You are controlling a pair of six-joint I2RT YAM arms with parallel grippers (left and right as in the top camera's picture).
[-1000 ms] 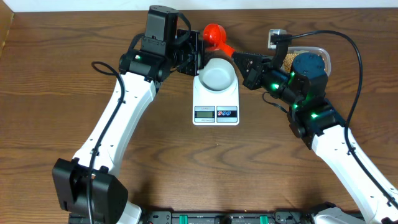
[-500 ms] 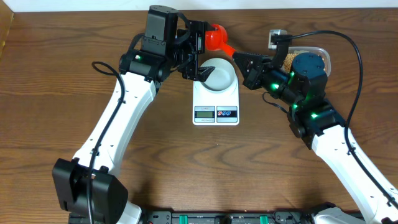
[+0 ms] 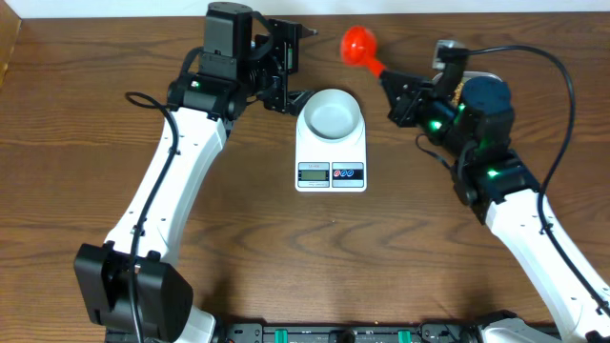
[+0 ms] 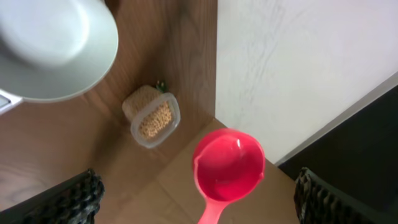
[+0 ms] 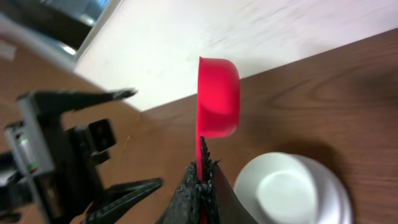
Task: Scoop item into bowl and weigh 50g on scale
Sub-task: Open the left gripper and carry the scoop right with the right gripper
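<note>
The pale bowl (image 3: 331,112) stands empty on the white scale (image 3: 330,152), and it shows in both wrist views (image 4: 56,43) (image 5: 289,190). My left gripper (image 3: 289,65) hangs open just left of the bowl, touching nothing; its fingers (image 4: 71,199) frame the left wrist view. My right gripper (image 3: 396,88) is shut on the handle of a red scoop (image 3: 360,43). The scoop's cup (image 4: 229,165) (image 5: 217,96) is empty and sits behind and to the right of the bowl. Tan beans (image 4: 155,121) lie in a clear tub (image 4: 173,121) at the back right.
The right arm (image 3: 486,105) covers most of the tub in the overhead view. A white wall (image 4: 298,62) runs right behind the table's back edge. Bare brown tabletop (image 3: 334,257) lies in front of the scale.
My left gripper has opened, let go of the red scoop and drawn back to the left. My right gripper has carried the scoop rightward, away from the bowl.
</note>
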